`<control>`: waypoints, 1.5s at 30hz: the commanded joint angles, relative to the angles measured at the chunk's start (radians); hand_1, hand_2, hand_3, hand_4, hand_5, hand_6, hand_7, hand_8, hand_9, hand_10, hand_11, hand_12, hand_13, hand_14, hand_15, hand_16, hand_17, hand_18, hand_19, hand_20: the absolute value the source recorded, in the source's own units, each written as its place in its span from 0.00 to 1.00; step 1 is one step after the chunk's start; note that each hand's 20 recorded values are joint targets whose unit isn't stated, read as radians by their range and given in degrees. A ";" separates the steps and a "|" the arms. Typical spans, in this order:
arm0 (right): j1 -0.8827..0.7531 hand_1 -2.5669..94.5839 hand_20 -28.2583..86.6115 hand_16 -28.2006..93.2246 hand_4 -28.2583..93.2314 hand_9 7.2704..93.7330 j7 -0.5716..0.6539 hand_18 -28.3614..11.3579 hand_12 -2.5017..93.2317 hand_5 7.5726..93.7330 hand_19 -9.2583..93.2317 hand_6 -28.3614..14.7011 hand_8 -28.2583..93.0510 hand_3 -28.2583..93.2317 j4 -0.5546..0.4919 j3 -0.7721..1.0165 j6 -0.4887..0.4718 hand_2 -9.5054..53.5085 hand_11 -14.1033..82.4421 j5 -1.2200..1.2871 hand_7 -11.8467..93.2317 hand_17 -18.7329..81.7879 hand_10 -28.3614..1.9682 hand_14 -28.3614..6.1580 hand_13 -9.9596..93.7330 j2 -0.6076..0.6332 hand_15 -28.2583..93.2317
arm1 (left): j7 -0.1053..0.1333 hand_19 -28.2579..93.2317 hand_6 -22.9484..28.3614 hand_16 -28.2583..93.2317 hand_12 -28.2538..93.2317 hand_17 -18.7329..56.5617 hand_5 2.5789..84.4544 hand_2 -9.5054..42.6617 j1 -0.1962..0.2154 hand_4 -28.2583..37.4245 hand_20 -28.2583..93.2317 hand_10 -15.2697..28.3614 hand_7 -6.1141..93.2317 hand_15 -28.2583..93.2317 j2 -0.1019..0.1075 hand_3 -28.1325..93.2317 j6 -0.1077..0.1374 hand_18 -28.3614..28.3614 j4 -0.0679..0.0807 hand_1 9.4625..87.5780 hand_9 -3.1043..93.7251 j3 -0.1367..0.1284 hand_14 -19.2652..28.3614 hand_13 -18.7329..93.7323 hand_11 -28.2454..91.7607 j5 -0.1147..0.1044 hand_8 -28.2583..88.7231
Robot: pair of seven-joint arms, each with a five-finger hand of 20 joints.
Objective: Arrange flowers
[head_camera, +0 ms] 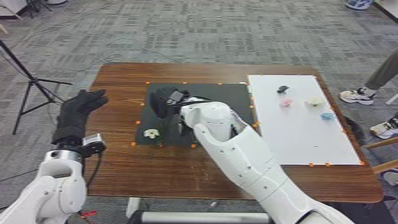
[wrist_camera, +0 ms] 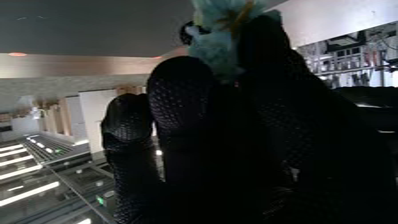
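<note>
The right hand (head_camera: 163,102) is above the far left part of the dark mat (head_camera: 213,91). In the right wrist view, its thumb and fingers pinch a pale blue-green bloom (wrist_camera: 215,52). The bloom sits between the fingertips, its ruffled edges standing out past them; the lower part is hidden by the glove. A small dark piece (wrist_camera: 187,33) is just beside it; whether the two are joined cannot be told.

Handling, as judged: the bloom is light, with soft petals that would crush or bend under a hard squeeze. Weight is no concern; slipping or turning in the textured glove is. The proper hold is low, at the base or any stem, with the petals left free.

The left hand (head_camera: 82,106) is off the left side of the table (head_camera: 114,172), fingers extended and holding nothing.

A white flower (head_camera: 151,133) lies on the mat near its near left corner, nearer the robot than the right hand. On the white board (head_camera: 306,142), to the right, are a pink flower (head_camera: 285,103), a cream flower (head_camera: 314,102), a blue flower (head_camera: 327,116) and a dark item (head_camera: 282,89), all apart from the hand.

The step in hand appears to be placing the bloom on the mat. Release should be gentle, clear of the white flower.
</note>
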 commanded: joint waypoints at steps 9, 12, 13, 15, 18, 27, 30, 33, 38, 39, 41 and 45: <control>0.007 0.59 0.75 0.55 0.06 0.82 -0.023 0.19 0.38 0.65 0.86 0.73 0.24 0.76 -0.001 0.019 -0.043 0.00 0.23 -0.035 0.48 0.53 0.70 0.58 0.75 -0.012 0.74 | 0.010 0.26 0.52 0.21 0.32 0.30 0.61 0.38 -0.003 0.00 0.35 0.68 0.22 0.38 -0.015 0.80 -0.014 0.66 0.004 0.10 0.59 0.002 0.75 0.51 0.41 0.009 0.17; 0.006 0.59 0.75 0.54 0.06 0.79 -0.026 0.19 0.35 0.63 0.86 0.73 0.24 0.76 -0.003 0.020 -0.050 0.00 0.25 -0.036 0.48 0.53 0.69 0.58 0.75 -0.013 0.75 | 0.012 0.26 0.52 0.21 0.32 0.30 0.61 0.37 0.005 0.00 0.34 0.68 0.22 0.37 -0.015 0.80 -0.006 0.66 0.008 0.10 0.58 -0.005 0.75 0.50 0.41 0.002 0.17; 0.007 0.58 0.74 0.54 0.06 0.78 -0.028 0.19 0.34 0.62 0.86 0.73 0.24 0.76 -0.004 0.019 -0.051 0.00 0.26 -0.035 0.48 0.53 0.68 0.57 0.75 -0.012 0.75 | 0.012 0.26 0.52 0.21 0.32 0.30 0.61 0.37 0.008 0.00 0.34 0.68 0.22 0.37 -0.015 0.80 -0.005 0.66 0.009 0.10 0.57 -0.009 0.74 0.49 0.41 -0.002 0.17; 0.007 0.57 0.74 0.53 0.06 0.75 -0.029 0.19 0.31 0.61 0.86 0.72 0.23 0.77 -0.004 0.020 -0.054 0.00 0.28 -0.035 0.47 0.53 0.67 0.57 0.74 -0.014 0.75 | 0.012 0.26 0.52 0.21 0.32 0.30 0.61 0.36 0.007 0.00 0.34 0.68 0.22 0.36 -0.013 0.80 0.008 0.66 0.015 0.10 0.57 -0.009 0.74 0.49 0.41 -0.006 0.17; 0.008 0.54 0.74 0.52 0.06 0.73 -0.029 0.19 0.27 0.60 0.86 0.72 0.24 0.79 -0.008 0.019 -0.056 0.00 0.32 -0.026 0.45 0.52 0.64 0.56 0.74 -0.012 0.75 | 0.008 0.25 0.52 0.21 0.32 0.29 0.60 0.35 -0.009 0.00 0.34 0.68 0.21 0.36 -0.013 0.80 0.028 0.65 0.024 0.09 0.56 0.006 0.74 0.48 0.40 -0.010 0.17; 0.011 0.46 0.74 0.52 0.06 0.66 -0.049 0.17 0.21 0.56 0.86 0.70 0.11 0.84 -0.010 0.026 -0.053 0.00 0.31 -0.012 0.40 0.51 0.57 0.53 0.72 -0.014 0.76 | 0.015 0.23 0.52 0.24 0.32 0.21 0.52 0.24 -0.014 0.00 0.33 0.64 0.19 0.29 -0.016 0.81 0.023 0.62 0.041 0.07 0.46 0.008 0.67 0.39 0.37 -0.026 0.18; 0.014 0.45 0.74 0.52 0.05 0.63 -0.051 0.16 0.20 0.54 0.85 0.69 0.11 0.84 -0.012 0.026 -0.050 0.00 0.30 -0.011 0.39 0.51 0.55 0.52 0.72 -0.014 0.76 | 0.013 0.23 0.51 0.25 0.32 0.20 0.51 0.22 -0.010 0.00 0.33 0.63 0.19 0.28 -0.017 0.81 0.017 0.62 0.040 0.07 0.44 0.004 0.66 0.38 0.36 -0.032 0.18; 0.015 0.44 0.74 0.51 0.06 0.62 -0.048 0.16 0.20 0.53 0.85 0.69 0.11 0.84 -0.014 0.027 -0.054 0.00 0.29 -0.004 0.39 0.51 0.53 0.52 0.71 -0.011 0.76 | 0.015 0.23 0.51 0.25 0.32 0.20 0.51 0.21 -0.002 0.00 0.32 0.63 0.19 0.28 -0.018 0.81 0.006 0.62 0.038 0.07 0.44 -0.003 0.66 0.38 0.36 -0.031 0.18; 0.020 0.44 0.74 0.51 0.06 0.61 -0.044 0.16 0.19 0.52 0.85 0.69 0.11 0.84 -0.016 0.020 -0.061 0.00 0.28 -0.005 0.39 0.51 0.52 0.51 0.71 0.000 0.76 | 0.018 0.23 0.51 0.25 0.32 0.19 0.50 0.20 0.012 0.00 0.32 0.63 0.19 0.28 -0.021 0.81 -0.007 0.62 0.035 0.06 0.44 -0.014 0.67 0.38 0.36 -0.030 0.18; 0.024 0.44 0.74 0.51 0.06 0.60 -0.041 0.16 0.19 0.52 0.85 0.68 0.11 0.84 -0.021 0.013 -0.066 0.00 0.28 -0.002 0.39 0.51 0.52 0.51 0.71 0.008 0.76 | 0.020 0.23 0.51 0.26 0.32 0.19 0.50 0.20 0.014 0.00 0.32 0.63 0.19 0.28 -0.021 0.81 -0.008 0.62 0.035 0.06 0.44 -0.014 0.67 0.38 0.36 -0.032 0.18; 0.038 0.44 0.74 0.51 0.06 0.59 -0.038 0.16 0.19 0.51 0.85 0.68 0.11 0.84 -0.028 0.005 -0.062 0.00 0.28 0.005 0.39 0.51 0.51 0.51 0.71 0.022 0.76 | 0.023 0.23 0.51 0.26 0.32 0.19 0.50 0.20 0.024 0.00 0.32 0.63 0.19 0.28 -0.021 0.81 -0.010 0.62 0.033 0.06 0.44 -0.021 0.67 0.38 0.36 -0.029 0.18; 0.084 0.44 0.74 0.50 0.05 0.58 -0.005 0.16 0.19 0.50 0.85 0.68 0.11 0.84 -0.070 -0.031 -0.065 0.00 0.27 0.084 0.39 0.50 0.50 0.50 0.70 0.085 0.76 | 0.028 0.22 0.51 0.26 0.32 0.17 0.50 0.18 0.038 0.00 0.32 0.63 0.19 0.27 -0.021 0.81 -0.011 0.62 0.029 0.06 0.44 -0.031 0.67 0.37 0.36 -0.028 0.18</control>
